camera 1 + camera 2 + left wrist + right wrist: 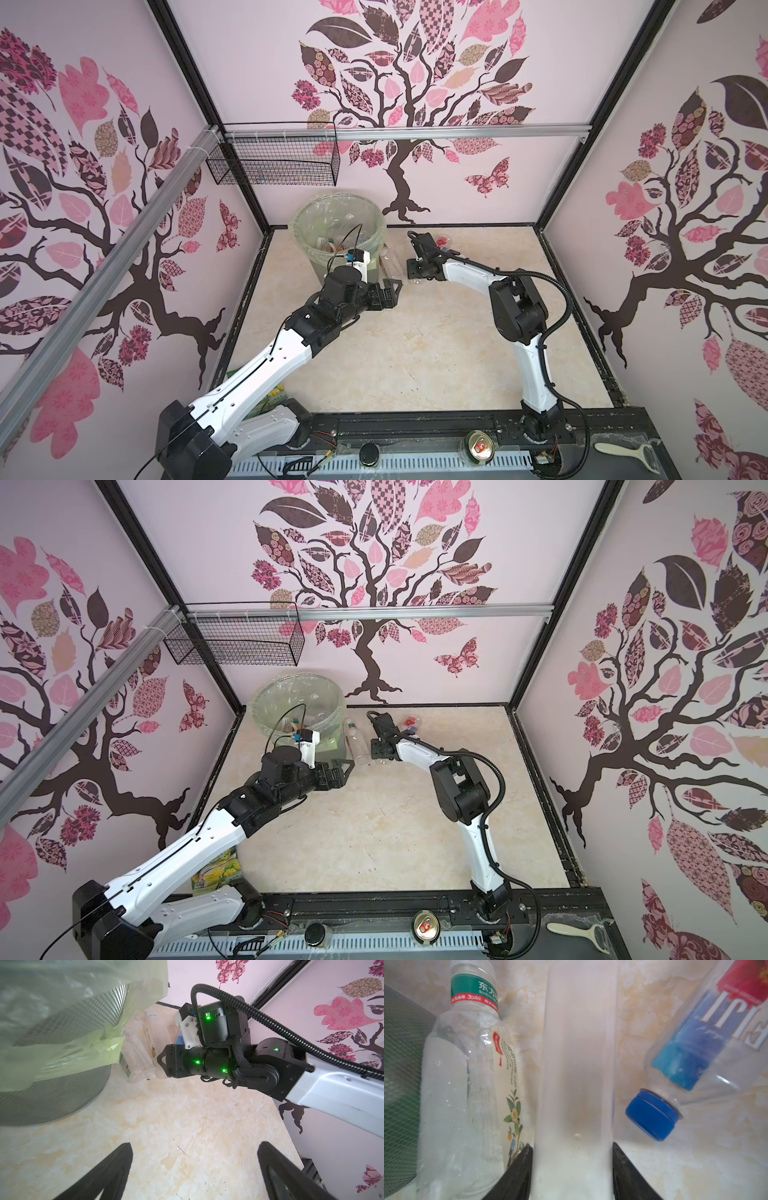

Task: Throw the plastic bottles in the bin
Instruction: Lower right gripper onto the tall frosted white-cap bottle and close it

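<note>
Left claw [195, 1145] spread wide, hovering; right claw [572, 1146] low, narrowed, possibly gripping.

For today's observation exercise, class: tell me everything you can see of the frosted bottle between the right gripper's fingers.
The frosted bottle is milky, translucent plastic, straight-sided, with no label showing and both ends out of frame. It appears to lie on the marbled table, close beside a green-labelled bottle, with a blue-capped bottle farther off. The right gripper holds a finger against each side.

Beside the bin [400, 1053], the frosted bottle [577, 1053] in my right gripper [572, 1146] is blurred, both ends cut off. The bottles [332, 245] inside the bin are too small for me to count.
</note>
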Robot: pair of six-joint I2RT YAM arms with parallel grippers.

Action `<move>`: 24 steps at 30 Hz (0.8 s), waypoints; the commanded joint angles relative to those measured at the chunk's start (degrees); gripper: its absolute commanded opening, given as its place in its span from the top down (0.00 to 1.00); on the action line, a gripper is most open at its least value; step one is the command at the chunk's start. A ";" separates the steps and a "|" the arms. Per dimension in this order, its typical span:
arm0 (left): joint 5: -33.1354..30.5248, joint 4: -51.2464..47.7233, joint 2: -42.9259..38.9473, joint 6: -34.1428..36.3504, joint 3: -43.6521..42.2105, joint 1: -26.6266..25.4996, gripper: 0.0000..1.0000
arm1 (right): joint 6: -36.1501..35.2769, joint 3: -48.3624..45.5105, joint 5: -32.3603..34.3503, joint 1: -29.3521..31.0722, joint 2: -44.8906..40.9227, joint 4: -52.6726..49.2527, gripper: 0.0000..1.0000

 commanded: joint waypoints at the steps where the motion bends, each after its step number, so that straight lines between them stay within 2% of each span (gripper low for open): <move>1: 0.77 -0.17 -1.38 -0.71 -1.33 0.23 0.02 | 0.05 -3.81 -0.17 0.31 -3.25 -2.18 0.47; 12: -0.07 0.36 -1.52 -2.44 -2.30 0.21 0.02 | -0.52 -15.77 -0.81 0.26 -11.65 -0.70 0.46; 24: 0.02 -0.43 -1.33 -3.66 -2.80 0.12 0.02 | 0.29 -30.31 -2.81 1.58 -21.27 1.34 0.38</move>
